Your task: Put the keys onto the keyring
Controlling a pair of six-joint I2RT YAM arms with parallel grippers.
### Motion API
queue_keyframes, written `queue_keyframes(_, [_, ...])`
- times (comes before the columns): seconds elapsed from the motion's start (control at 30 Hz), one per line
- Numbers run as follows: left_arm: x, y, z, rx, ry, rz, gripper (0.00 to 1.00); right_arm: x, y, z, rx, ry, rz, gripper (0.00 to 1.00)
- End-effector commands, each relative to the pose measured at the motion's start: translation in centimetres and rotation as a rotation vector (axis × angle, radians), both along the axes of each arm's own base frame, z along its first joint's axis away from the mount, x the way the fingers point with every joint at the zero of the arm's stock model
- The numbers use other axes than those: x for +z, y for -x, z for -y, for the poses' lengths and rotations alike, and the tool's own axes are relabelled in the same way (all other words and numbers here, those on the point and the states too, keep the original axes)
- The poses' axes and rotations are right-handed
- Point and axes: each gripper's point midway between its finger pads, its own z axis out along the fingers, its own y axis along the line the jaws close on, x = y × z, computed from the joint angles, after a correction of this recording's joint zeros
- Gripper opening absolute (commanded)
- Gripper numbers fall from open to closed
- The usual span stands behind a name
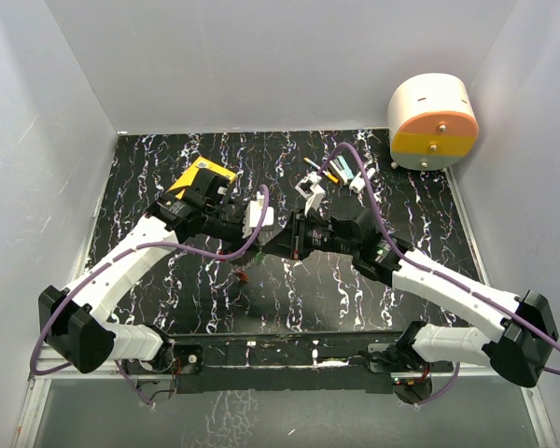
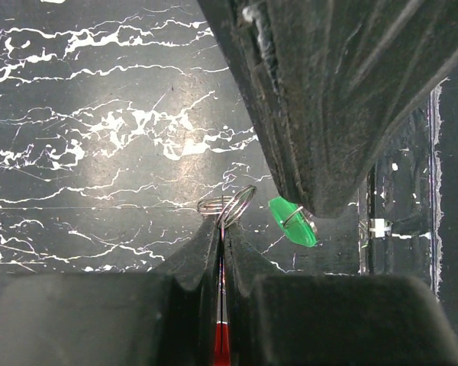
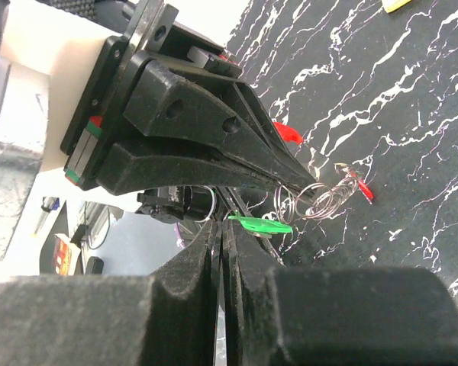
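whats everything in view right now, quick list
table: 1, black marbled, under everything
drum: 1, white, orange and yellow, far right corner
box: 1, yellow, far left, by left arm's wrist
pens: several, mixed colours, far centre
white piece: 1, beside pens
keyring: 1, silver wire, in left hand's tips
red key: 1 clear, by the wire loops
green tag: 1, at right hand's tip
left hand: 1, black, shut on keyring
right hand: 1, black, shut on green tag
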Motion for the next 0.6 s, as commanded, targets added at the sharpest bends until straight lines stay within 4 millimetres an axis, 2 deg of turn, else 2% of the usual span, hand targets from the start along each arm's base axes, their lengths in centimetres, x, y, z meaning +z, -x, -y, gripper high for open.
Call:
queue_keyframes(0.0, [2.4, 0.0, 0.4, -0.008, 0.048, 0.037, 0.0, 3.4, -1.0, -0.6, -0.028, -0.061, 0.058, 0.08])
queue_keyframes(0.57, [2.1, 0.4, 0.2, -0.016, 0.031, 0.04, 0.0, 2.5, -2.2, -0.5, -0.094, -0.022, 0.026, 0.08])
